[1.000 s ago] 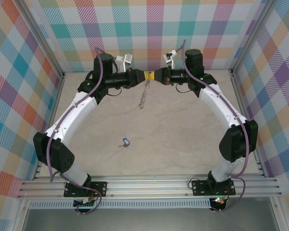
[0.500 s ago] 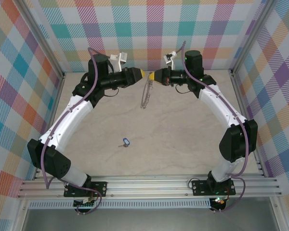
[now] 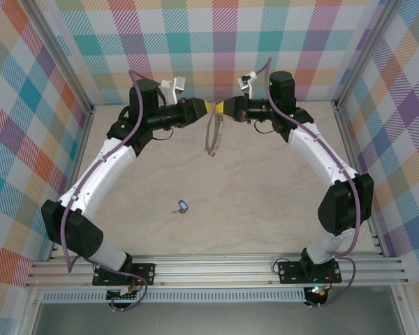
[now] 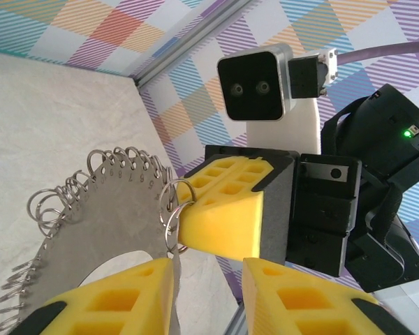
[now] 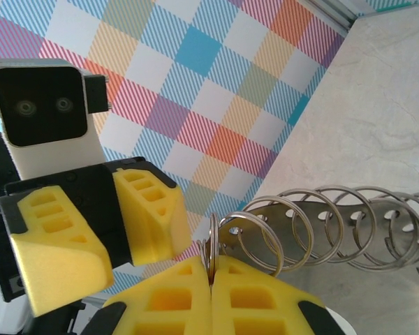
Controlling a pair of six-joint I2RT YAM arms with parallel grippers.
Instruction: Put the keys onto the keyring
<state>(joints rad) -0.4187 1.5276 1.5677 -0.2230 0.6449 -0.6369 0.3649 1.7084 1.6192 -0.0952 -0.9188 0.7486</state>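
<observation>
Grey metal forms the keyring (image 3: 211,136), which hangs edge-on above the far half of the table (image 3: 279,181), suspended from its top where the two arms meet. The top external view renders it as a thin vertical strip. The left wrist view resolves the keyring (image 4: 105,209) as a flat plate with numbered holes along its rim, each hole carrying a small split ring.

State of the right gripper (image 3: 221,109): jaws fully closed. In the right wrist view its yellow pads (image 5: 167,300) press together on one split ring (image 5: 211,251) at the plate's edge, and the other rings fan out to the right.

State of the left gripper (image 3: 209,106): jaws part open, with no grip evident. In the left wrist view a clear gap separates its fingers (image 4: 119,300). The plate's edge lies just beside the inner face of the left-hand finger, but contact cannot be determined. The right wrist view places the left gripper (image 5: 129,258) just beside the pinched ring, fingers apart.

The top external view locates the key (image 3: 183,206), with its blue tag, flat on the table near the middle, well apart from both grippers and the keyring.
</observation>
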